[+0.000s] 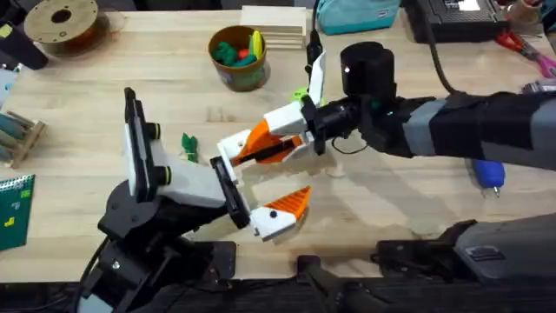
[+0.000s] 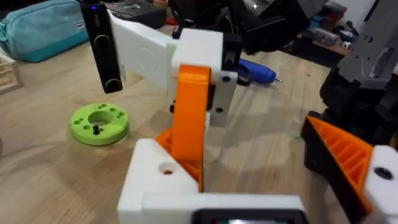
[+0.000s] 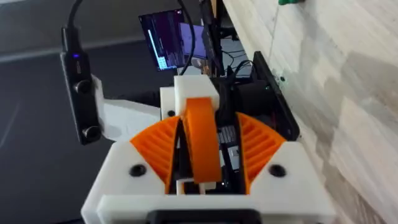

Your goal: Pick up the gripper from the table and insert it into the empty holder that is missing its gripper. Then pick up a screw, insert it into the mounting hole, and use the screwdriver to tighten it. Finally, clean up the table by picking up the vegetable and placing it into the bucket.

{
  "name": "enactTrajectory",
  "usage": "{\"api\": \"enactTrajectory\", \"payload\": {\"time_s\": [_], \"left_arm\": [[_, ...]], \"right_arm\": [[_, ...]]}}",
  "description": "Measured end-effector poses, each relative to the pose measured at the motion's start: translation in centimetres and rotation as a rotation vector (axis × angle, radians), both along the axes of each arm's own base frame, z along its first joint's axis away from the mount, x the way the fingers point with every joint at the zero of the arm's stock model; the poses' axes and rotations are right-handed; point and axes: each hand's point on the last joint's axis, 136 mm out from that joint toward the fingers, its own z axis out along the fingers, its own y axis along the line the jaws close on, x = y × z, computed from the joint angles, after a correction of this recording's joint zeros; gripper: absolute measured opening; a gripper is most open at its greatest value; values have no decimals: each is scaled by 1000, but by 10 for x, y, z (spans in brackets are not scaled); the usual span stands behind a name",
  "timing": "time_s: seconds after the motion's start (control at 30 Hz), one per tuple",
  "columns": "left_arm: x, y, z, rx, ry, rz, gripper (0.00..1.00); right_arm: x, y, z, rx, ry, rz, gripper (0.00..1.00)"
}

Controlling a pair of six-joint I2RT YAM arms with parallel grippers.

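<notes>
The gripper (image 3: 202,143) is sitting clamped between the right gripper (image 1: 276,139) pads, its long axis pointing at the holder (image 2: 158,180) directly ahead, on the spread-open left gripper (image 1: 252,187), its nearer finger.

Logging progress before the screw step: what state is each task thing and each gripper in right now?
gripper: clamped in the shut right gripper, against the holder.
holder: one finger of the left gripper; seating unclear.
screwdriver: lying on the table, untouched.
vegetable: lying on the table.
bucket: upright, holding toy produce.
left gripper: open.
</notes>
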Motion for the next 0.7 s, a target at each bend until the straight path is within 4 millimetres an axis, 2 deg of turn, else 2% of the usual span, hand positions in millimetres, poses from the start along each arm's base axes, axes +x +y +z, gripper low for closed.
{"api": "enactTrajectory", "payload": {"time_s": [0.2,0.4,0.57,0.7], "left_arm": [[-11,-5,0,-2,2,-67,987],[-15,-6,0,-2,4,-88,987],[-15,-7,0,-3,4,-91,987],[-15,-7,0,-3,4,-91,989]], "right_arm": [[2,0,0,-1,-5,-8,627],[7,-3,0,0,-6,-24,819],[14,-8,0,0,-6,-45,850],[29,-18,0,0,-6,-93,857]]}}
